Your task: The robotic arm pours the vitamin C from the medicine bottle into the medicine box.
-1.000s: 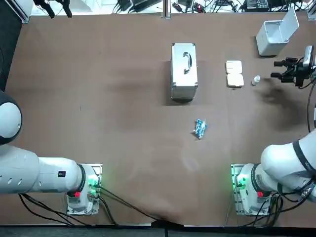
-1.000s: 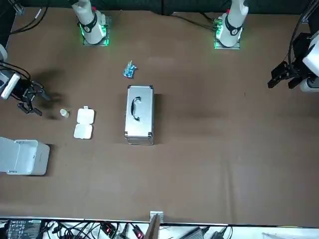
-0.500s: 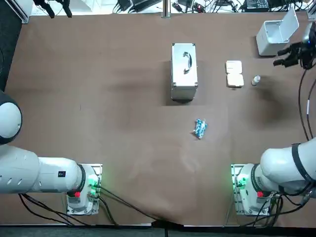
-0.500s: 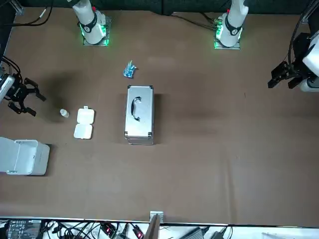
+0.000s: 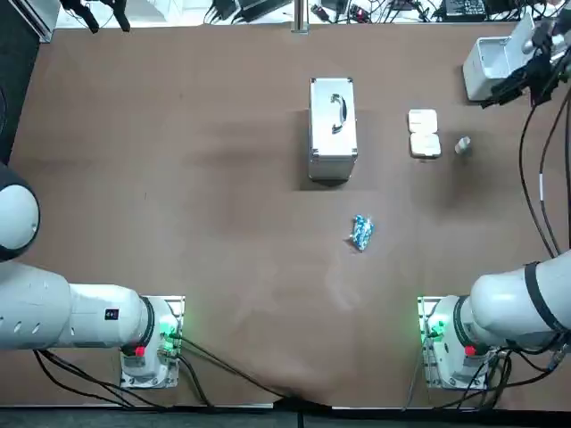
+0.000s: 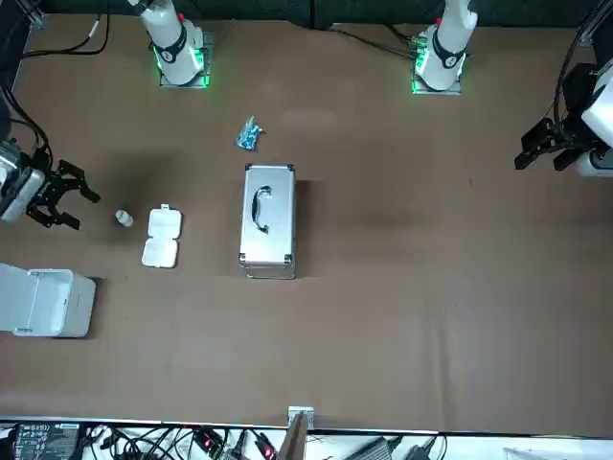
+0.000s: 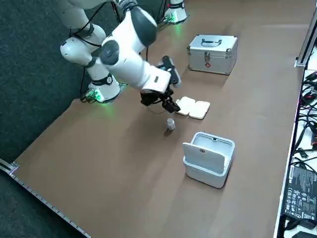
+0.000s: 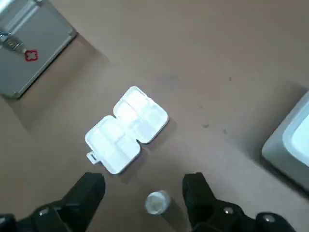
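1. Metal case (image 5: pixel 332 129), shut and with its handle on top, sits toward the far middle of the brown table (image 5: pixel 178 196), as seen from overhead.
2. Nearer the robot and slightly right of the case, a small blue packet (image 5: pixel 360 233) lies alone on the tabletop, well apart from everything else.
3. Right of the case, the white pill box (image 5: pixel 424 133) lies flat in two joined halves with its compartments facing up. Whether anything is in them cannot be made out.
4. Just beside the pill box on its right, and not touching it, the small bottle (image 5: pixel 462 145) stands upright on the table. Nothing grips it.
5. The right gripper (image 5: pixel 500 96) hangs in the air over the table's far right area, right of the bottle in the overhead view. Its two fingers (image 8: pixel 91 191) are spread wide and hold nothing. From the wrist camera, the bottle shows between the spread fingers, down on the table and touching neither.
6. At the far right corner, a white bin (image 5: pixel 486 71) stands with its lid raised. It is farther from the robot than the bottle and near the gripper.
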